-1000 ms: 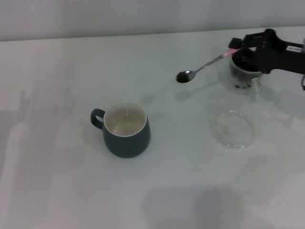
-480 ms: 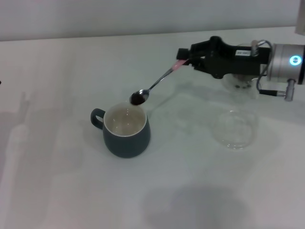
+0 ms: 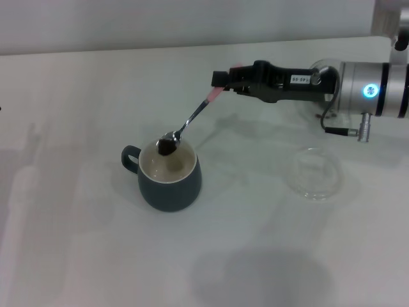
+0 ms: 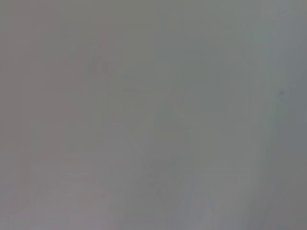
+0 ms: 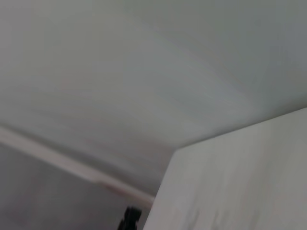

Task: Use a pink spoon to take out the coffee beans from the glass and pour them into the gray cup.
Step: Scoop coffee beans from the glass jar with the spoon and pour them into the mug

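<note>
In the head view my right gripper is shut on the pink handle end of the pink spoon. The spoon slopes down to the left, and its bowl, dark with coffee beans, hangs over the open mouth of the gray cup. The cup stands left of centre, its loop handle pointing left, its cream inside showing. The glass is mostly hidden behind my right arm at the far right; only part of its rim shows. My left gripper is out of view.
A flat shallow clear glass dish lies on the white table, right of the gray cup and below my right arm. The left wrist view shows only a blank surface; the right one also shows edges, a dark gray area and a small black thing.
My right arm has swung left from the glass, carrying the loaded spoon. The spoon's bowl went from beside the glass to the cup's rim and now hangs over the cup's mouth.
</note>
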